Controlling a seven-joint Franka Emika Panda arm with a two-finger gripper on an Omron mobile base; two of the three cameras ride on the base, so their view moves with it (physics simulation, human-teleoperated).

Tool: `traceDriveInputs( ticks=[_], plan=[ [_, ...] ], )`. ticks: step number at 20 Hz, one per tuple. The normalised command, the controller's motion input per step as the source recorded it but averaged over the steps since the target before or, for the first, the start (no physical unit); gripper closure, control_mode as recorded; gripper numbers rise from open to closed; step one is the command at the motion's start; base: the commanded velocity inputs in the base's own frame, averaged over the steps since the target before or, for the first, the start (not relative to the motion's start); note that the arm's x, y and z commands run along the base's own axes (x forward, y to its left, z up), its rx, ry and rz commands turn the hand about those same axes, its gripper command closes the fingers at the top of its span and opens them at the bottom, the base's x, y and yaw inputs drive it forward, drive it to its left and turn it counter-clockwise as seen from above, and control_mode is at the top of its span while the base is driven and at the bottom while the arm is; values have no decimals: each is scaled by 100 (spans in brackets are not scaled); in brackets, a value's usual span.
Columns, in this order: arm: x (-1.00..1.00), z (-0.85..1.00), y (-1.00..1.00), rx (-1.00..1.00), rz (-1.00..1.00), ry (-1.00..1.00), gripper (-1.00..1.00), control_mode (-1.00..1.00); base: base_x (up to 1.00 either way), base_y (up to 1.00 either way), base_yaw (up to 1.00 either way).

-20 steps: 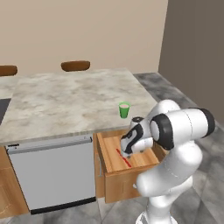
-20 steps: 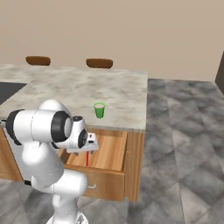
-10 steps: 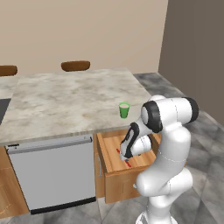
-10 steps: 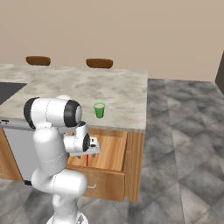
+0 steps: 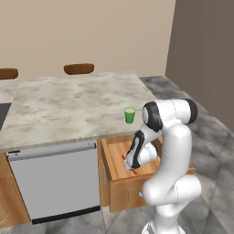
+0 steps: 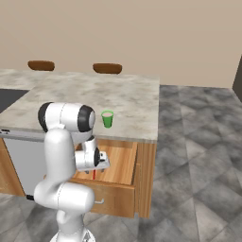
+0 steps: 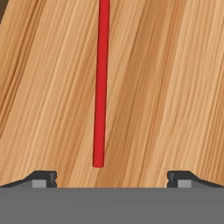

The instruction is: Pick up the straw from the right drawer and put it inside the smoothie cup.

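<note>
i'm in the reach-down step, my pincer (image 7: 112, 177) lowered into the open right drawer (image 5: 137, 176) with its tips spread wide apart and nothing between them. the straw (image 7: 101, 83) lies flat on the wooden drawer floor, running away from me in the hand view. its near end stops just short of the line between my two fingertips (image 7: 43, 177), a little toward the left one. from the left base view a bit of red straw (image 5: 133, 172) pokes out beside my hand, and from the right base view a short red piece (image 6: 93, 174) shows just under it.

the next move, as i judge it, calls for going a little farther down and forward so the straw sits between the tips. then i'd close across its thin width. it's a slim round stick lying on flat wood, so it could roll or slip out if i pinch off-centre or too near the end.

after that the smoothie cup (image 5: 130, 115) waits upright on the marble counter (image 5: 68, 107), near the edge just above the drawer. nothing stands between drawer and cup. the counter's overhang is the thing to clear on the lift, and the cup's mouth is a small target. the grey dishwasher panel (image 5: 55, 183) sits to the left of the drawer, out of my way, and two brown chair backs (image 5: 78, 69) show beyond the far edge.
</note>
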Motion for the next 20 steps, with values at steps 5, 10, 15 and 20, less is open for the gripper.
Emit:
traceDriveInputs(
  ticks=[5, 10, 15, 20],
  plan=[
    [29, -19, 16, 0, 0, 0, -100, -100, 0, 0, 0],
    [29, -10, 10, 0, 0, 0, -100, -100, 0, 0, 0],
    [13, -13, 0, 0, -1, 0, -100, -100, 0, 0, 0],
    [13, -18, 0, 0, -1, 0, -100, -100, 0, 0, 0]
  ],
)
